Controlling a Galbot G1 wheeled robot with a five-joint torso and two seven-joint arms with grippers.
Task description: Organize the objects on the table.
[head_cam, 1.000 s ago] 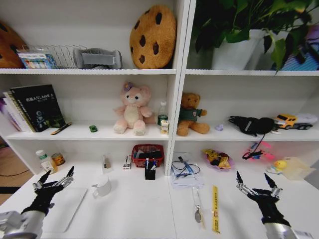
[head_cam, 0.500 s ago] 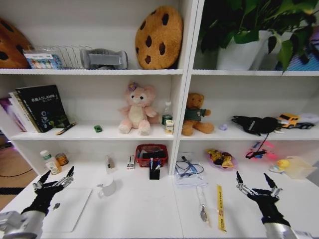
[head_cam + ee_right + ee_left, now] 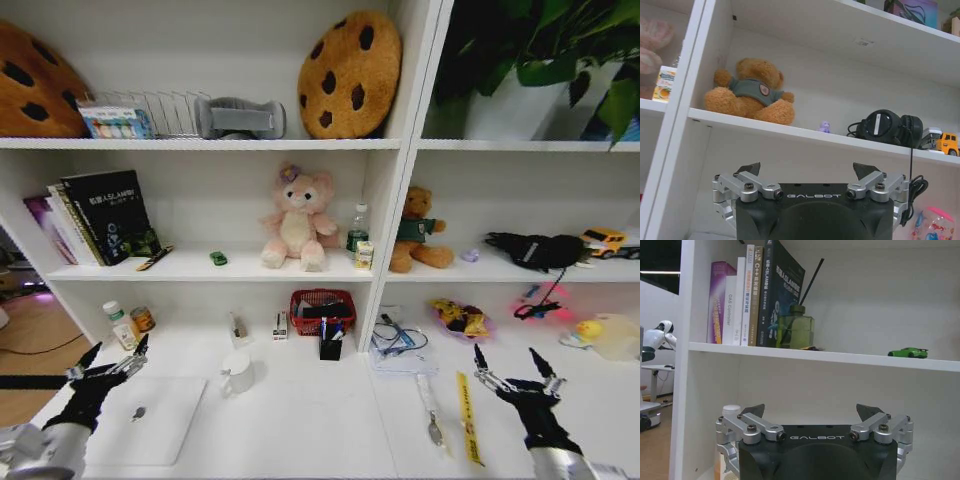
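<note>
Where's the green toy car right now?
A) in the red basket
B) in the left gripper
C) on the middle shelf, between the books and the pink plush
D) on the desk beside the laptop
C: the green toy car sits on the middle shelf, between the books and the pink plush.

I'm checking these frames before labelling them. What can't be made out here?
- Head view: laptop closed, so its keys are hidden; its left part is hidden by the left gripper.
- Head view: pens in the black holder too small to count.
- Left wrist view: green toy car too small for detail.
</note>
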